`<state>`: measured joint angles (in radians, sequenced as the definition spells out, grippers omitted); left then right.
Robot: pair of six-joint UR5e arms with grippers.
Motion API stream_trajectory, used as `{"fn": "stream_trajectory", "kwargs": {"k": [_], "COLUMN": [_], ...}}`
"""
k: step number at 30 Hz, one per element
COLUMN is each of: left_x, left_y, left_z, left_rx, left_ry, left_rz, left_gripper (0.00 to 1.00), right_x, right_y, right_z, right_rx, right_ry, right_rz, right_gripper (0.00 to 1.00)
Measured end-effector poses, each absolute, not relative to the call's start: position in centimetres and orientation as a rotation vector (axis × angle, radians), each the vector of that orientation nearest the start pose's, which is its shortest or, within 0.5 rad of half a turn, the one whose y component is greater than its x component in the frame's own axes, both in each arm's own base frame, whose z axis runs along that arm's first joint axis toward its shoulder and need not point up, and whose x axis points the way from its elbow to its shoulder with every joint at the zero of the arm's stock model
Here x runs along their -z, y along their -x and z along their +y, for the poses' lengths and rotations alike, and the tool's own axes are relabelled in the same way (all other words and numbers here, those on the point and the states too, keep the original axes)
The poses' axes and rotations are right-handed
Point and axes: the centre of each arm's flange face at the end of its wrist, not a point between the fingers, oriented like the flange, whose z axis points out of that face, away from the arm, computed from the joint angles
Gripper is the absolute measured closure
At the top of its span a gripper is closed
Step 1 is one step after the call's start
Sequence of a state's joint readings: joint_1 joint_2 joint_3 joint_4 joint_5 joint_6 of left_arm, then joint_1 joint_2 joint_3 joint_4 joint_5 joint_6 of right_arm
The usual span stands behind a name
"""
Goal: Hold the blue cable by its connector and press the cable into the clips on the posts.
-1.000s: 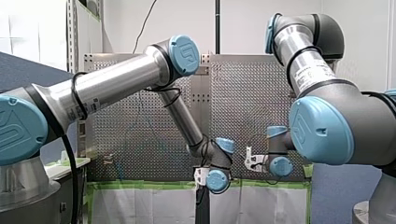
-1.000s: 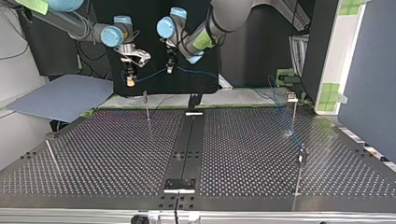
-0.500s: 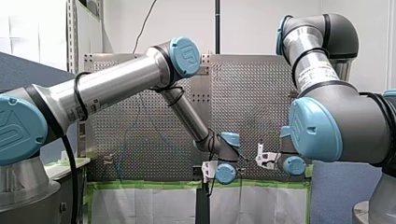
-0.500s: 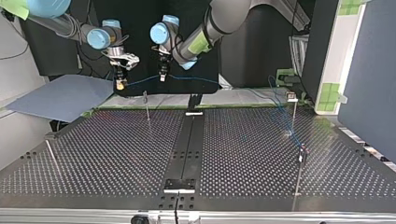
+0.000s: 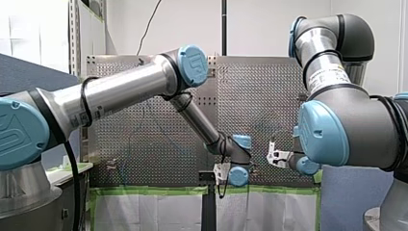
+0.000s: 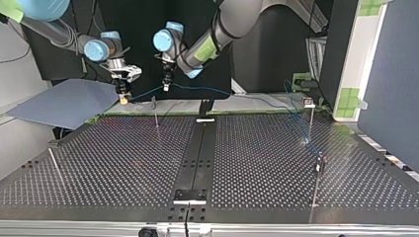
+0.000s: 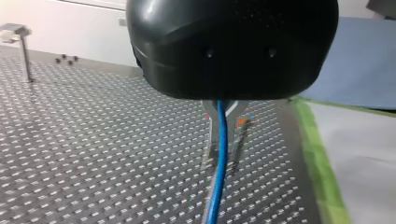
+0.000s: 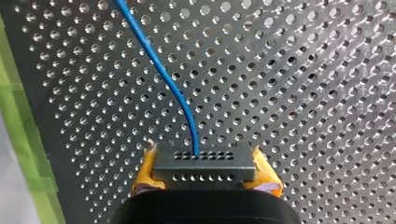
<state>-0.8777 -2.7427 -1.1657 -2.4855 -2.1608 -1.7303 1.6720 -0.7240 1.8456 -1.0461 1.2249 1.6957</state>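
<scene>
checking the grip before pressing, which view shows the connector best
Right wrist view: the black connector fills the gap between the yellow-padded fingers, blue cable leaving its middle. Top view shows only a speck at my right gripper; front and left wrist views show none.

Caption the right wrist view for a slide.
Yellow-padded right tool grips the connector; blue cable leads off above the perforated table.

We look across a dark perforated tabletop (image 6: 123, 163), split down the middle by a black strip (image 6: 197, 153) that bears a pale-edged plate (image 6: 189, 196) at its near end and a second plate (image 6: 205, 119) at its far end. In the top view four thin rods stand on it: a far-left post (image 6: 155, 114), a near-left post (image 6: 55, 165), a far-right post (image 6: 310, 121) and a near-right post (image 6: 316, 185). We also see green tape (image 7: 317, 163) running along one edge.
</scene>
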Motion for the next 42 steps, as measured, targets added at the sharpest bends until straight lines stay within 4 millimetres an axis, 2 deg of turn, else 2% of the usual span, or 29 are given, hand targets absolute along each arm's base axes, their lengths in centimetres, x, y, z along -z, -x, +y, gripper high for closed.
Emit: {"fn": "stream_trajectory", "kwargs": {"k": [6,12,18,25,30,42], "left_x": [5.0,3.9,4.3,6.4,7.4,7.4], "left_y": [-42.5,-44.3,-46.1,-47.3,-47.9,-49.9], "left_z": [-63.4,-64.1,-64.4,-64.4,-63.6,-62.9], "left_rx": [0.287,0.289,0.292,0.286,0.278,0.292], "left_ry": [-0.142,-0.122,-0.118,-0.14,-0.144,-0.145], "left_rz": [1.647,1.619,1.608,1.628,1.638,1.632], "left_gripper": [1.0,1.0,1.0,1.0,1.0,1.0], "right_x": [1.7,3.4,4.9,4.8,4.7,4.5], "right_y": [-21.3,-20.3,-19.7,-18.7,-18.5,-18.5], "right_z": [-56.8,-57.3,-57.5,-58.2,-58.5,-58.9], "right_rx": [-1.591,-1.576,-1.557,-1.573,-1.59,-1.605], "right_ry": [-1.545,-1.567,-1.59,-1.564,-1.562,-1.568], "right_rz": [-1.144,-1.165,-1.171,-1.181,-1.183,-1.169], "right_gripper": [1.0,1.0,1.0,1.0,1.0,1.0]}}
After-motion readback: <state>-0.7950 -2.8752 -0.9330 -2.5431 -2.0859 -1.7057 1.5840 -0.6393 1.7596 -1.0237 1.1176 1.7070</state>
